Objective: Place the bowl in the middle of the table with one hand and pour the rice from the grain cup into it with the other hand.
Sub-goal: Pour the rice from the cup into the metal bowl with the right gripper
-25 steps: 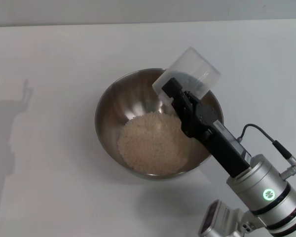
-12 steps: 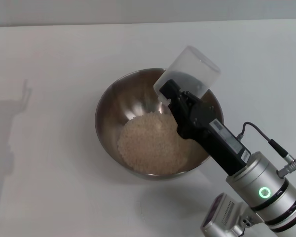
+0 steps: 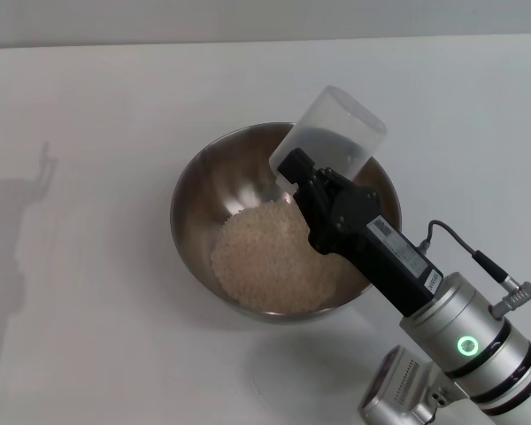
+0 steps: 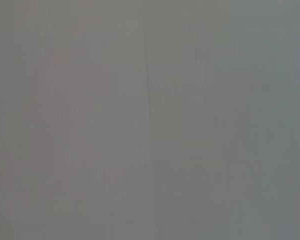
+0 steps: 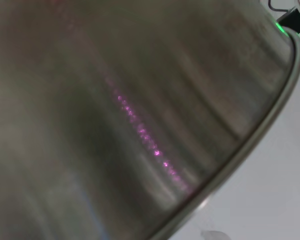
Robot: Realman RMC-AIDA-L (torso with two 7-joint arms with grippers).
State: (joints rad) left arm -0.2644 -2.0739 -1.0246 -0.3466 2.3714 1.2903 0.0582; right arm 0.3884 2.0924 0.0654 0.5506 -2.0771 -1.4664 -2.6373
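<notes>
The round stainless-steel bowl (image 3: pixel 283 221) sits near the middle of the plain white table (image 3: pixel 97 292); its brushed inner wall (image 5: pixel 140 125) gleams. A heap of pale rice (image 3: pixel 273 257) lies inside it. Over the bowl's far right rim, the right end effector (image 3: pixel 303 170), black and boxy, pinches the tapered translucent plastic cup (image 3: pixel 329 135), tipped mouth-down toward the bowl. The left end effector is out of sight.

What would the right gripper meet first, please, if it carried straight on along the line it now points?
The right gripper is shut on the grain cup and points away from the robot, over the bowl. Its far rim probably comes first, though height is unclear; beyond is bare table.
</notes>
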